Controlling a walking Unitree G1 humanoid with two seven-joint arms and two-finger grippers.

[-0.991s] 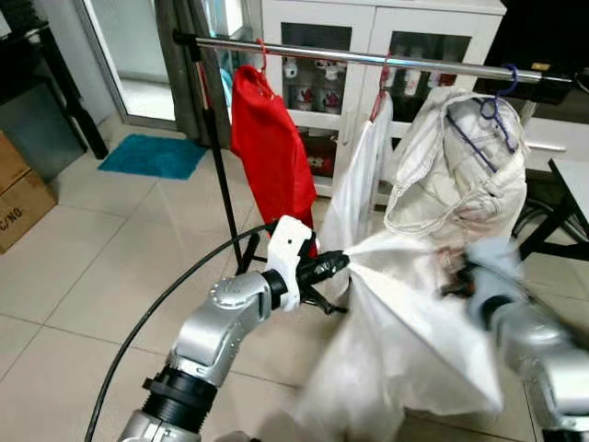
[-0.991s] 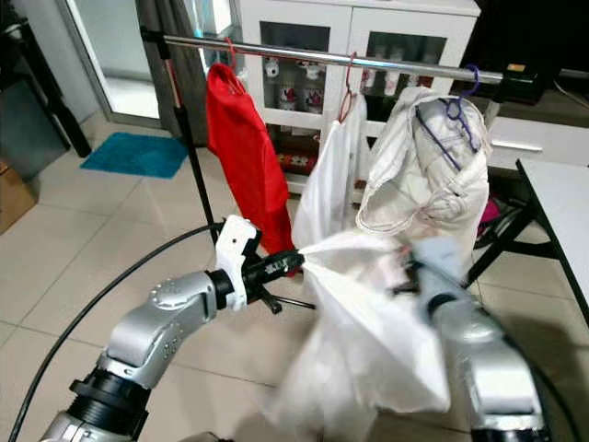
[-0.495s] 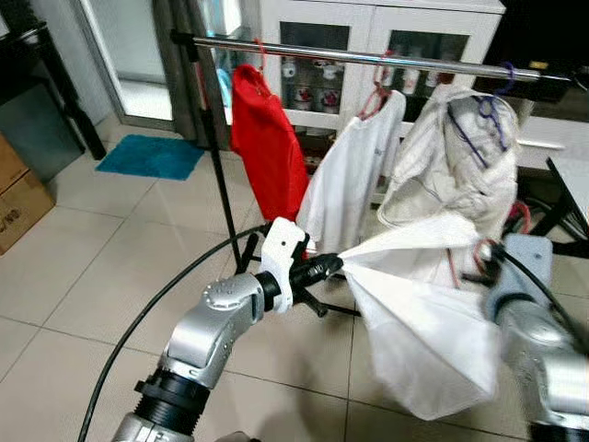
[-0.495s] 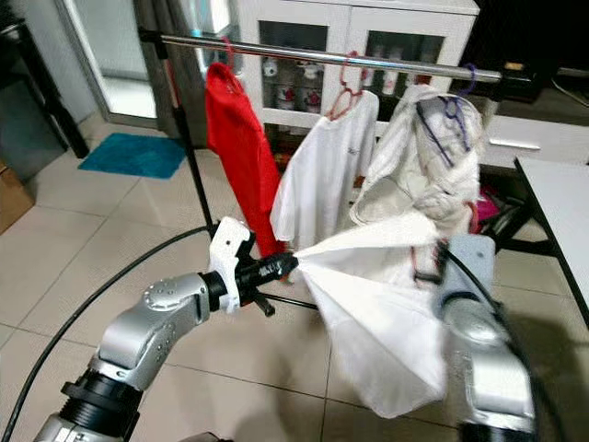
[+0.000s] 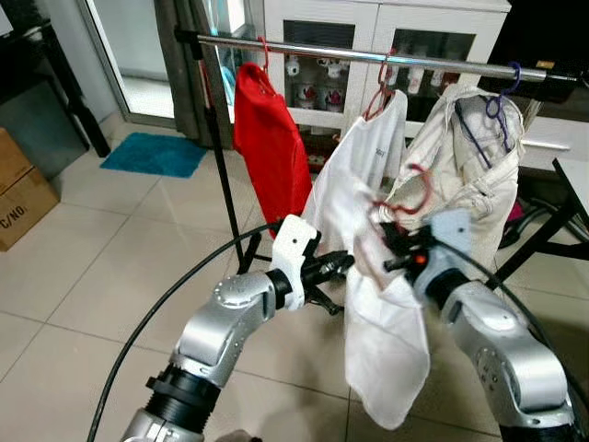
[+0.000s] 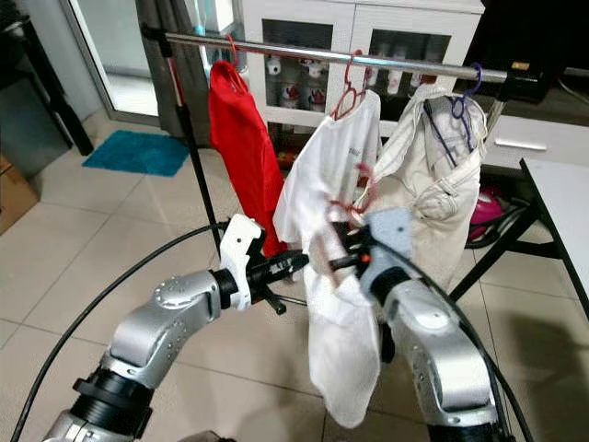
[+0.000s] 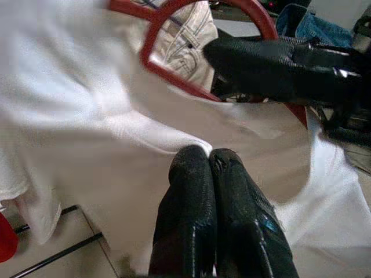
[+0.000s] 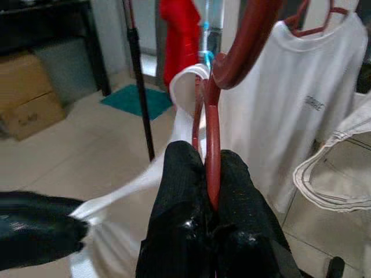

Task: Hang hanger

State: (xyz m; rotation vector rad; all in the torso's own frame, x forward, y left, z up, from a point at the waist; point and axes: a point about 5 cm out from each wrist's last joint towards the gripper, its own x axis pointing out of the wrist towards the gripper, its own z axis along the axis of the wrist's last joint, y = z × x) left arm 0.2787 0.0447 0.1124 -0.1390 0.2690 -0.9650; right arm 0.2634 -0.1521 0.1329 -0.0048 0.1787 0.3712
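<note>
A red hanger (image 5: 412, 191) carries a white shirt (image 5: 386, 341) that droops toward the floor. My right gripper (image 5: 394, 250) is shut on the hanger's neck (image 8: 212, 152), below the silver rail (image 5: 368, 55). My left gripper (image 5: 345, 264) is shut on a fold of the same shirt (image 7: 116, 121), close beside the right gripper's fingers (image 7: 272, 63). The hanger's hook is off the rail, in front of a white T-shirt (image 5: 363, 161) on its own red hanger. The rail also holds a red garment (image 5: 271, 147) and a cream jacket (image 5: 479, 166).
The rack's black pole (image 5: 219, 166) stands at the left. A white glass-door cabinet (image 5: 322, 23) is behind the rail. A table edge (image 5: 575, 180) is at the right. A blue mat (image 5: 152, 155) and cardboard box (image 5: 18, 198) lie on the tiled floor at the left. A black cable (image 5: 156, 308) loops past my left arm.
My right gripper has swung left and up with the red hanger, close to my left gripper. The white shirt, stretched out between them before, now hangs down in a narrow drape.
</note>
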